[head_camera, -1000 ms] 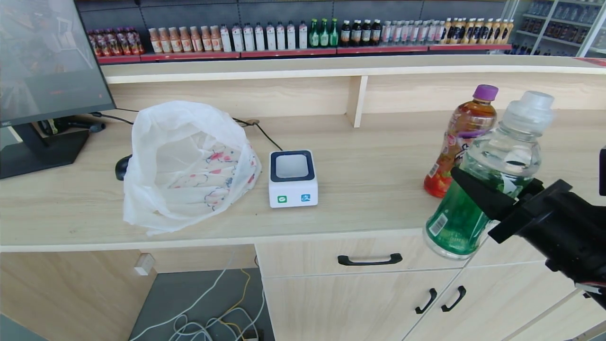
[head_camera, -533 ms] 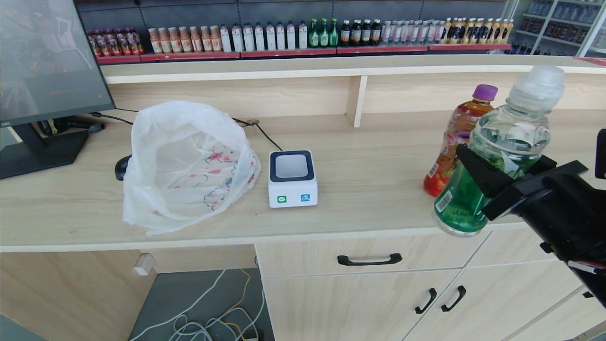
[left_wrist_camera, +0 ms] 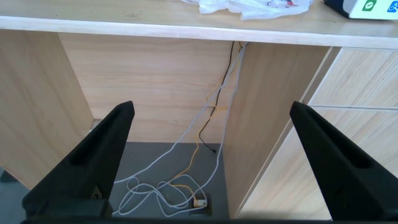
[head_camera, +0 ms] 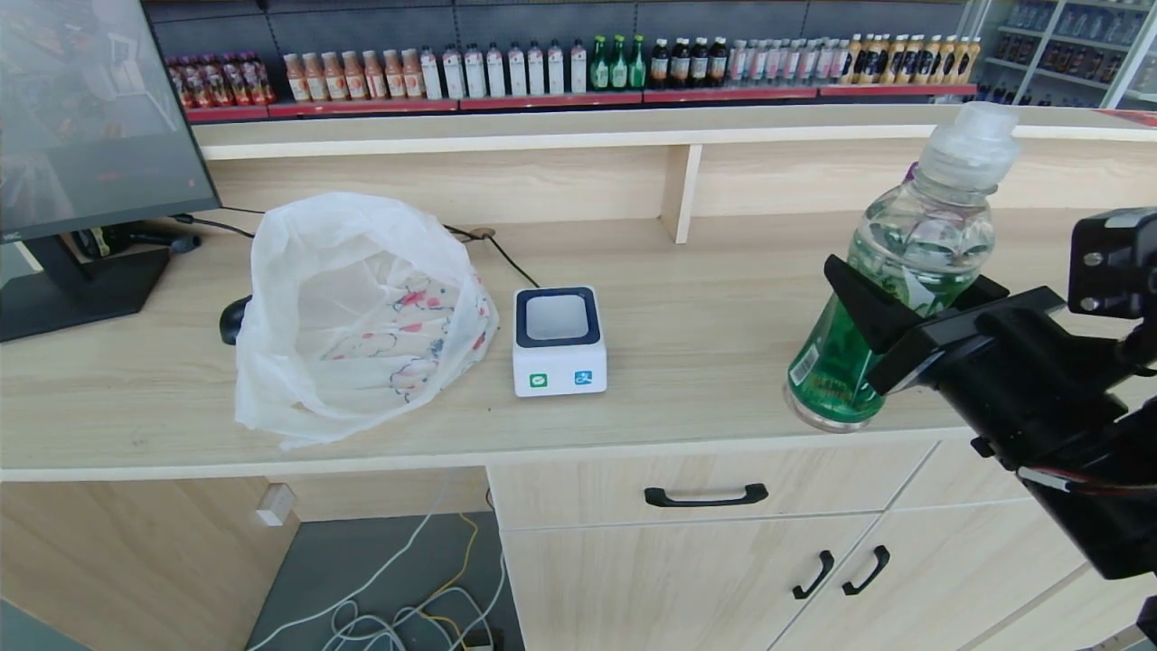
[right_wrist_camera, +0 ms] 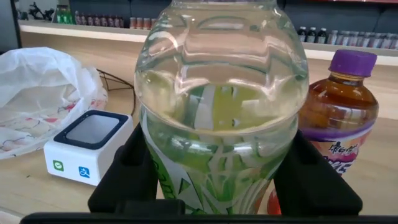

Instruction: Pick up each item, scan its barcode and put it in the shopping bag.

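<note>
Since the earlier frames, the green-labelled bottle (head_camera: pixel 908 240) has been carried leftward and farther over the counter (head_camera: pixel 705 344) by the right gripper (head_camera: pixel 915 303), so that the purple-capped bottle (right_wrist_camera: pixel 341 118) is now covered by it in the head view. The green-labelled bottle is pinched around its middle between the two black fingers (head_camera: pixel 854 289) and is held nearly upright, its clear cap leaning slightly to the far right and its base above the near right edge of the counter. The purple-capped bottle is seen in the right wrist view just beyond it, to its right. The white scanner (head_camera: pixel 559 339) is set well to the left of the held bottle, and the shopping bag (head_camera: pixel 352 316) lies open just left of the scanner. The left gripper (left_wrist_camera: pixel 211 124) is held in front of the counter, higher than its edge, with its fingers spread wide, and cables (left_wrist_camera: pixel 205 143) are seen beyond it on the floor.
</note>
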Available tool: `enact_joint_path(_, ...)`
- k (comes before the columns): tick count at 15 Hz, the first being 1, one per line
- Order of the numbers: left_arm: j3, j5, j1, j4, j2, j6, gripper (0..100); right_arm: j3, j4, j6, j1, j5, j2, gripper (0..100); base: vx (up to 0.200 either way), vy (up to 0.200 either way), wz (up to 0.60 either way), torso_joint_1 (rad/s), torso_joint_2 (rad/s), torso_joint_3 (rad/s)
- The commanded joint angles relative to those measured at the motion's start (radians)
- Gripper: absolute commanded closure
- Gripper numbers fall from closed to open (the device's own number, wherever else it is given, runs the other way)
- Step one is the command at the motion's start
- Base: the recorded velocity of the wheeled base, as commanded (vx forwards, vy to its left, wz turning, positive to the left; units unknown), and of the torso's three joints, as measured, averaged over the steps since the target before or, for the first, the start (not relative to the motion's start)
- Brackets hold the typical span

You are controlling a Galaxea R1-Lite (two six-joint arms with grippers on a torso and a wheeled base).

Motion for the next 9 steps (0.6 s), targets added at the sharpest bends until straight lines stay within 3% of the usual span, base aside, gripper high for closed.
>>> enact_joint_path(1, 0.0, 0.0, 0.0, 0.0, 0.0, 0.0, 0, -0.002, -0.001, -0.007, 0.004, -0.001, 0.016, 100, 0.0, 0.0, 0.0, 0.0, 0.0, 0.0)
enact_joint_path(4, 0.0, 0.0, 0.0, 0.0, 0.0, 0.0, 0, -0.002, -0.003, -0.008, 0.004, -0.008, 0.016, 100, 0.0, 0.0, 0.0, 0.0, 0.0, 0.0)
enact_joint_path(9, 0.0, 0.001, 0.0, 0.0, 0.0, -0.002, 0, 0.023, -0.006, -0.002, 0.007, -0.03, 0.013, 100, 0.0, 0.2, 0.0, 0.002, 0.0, 0.002)
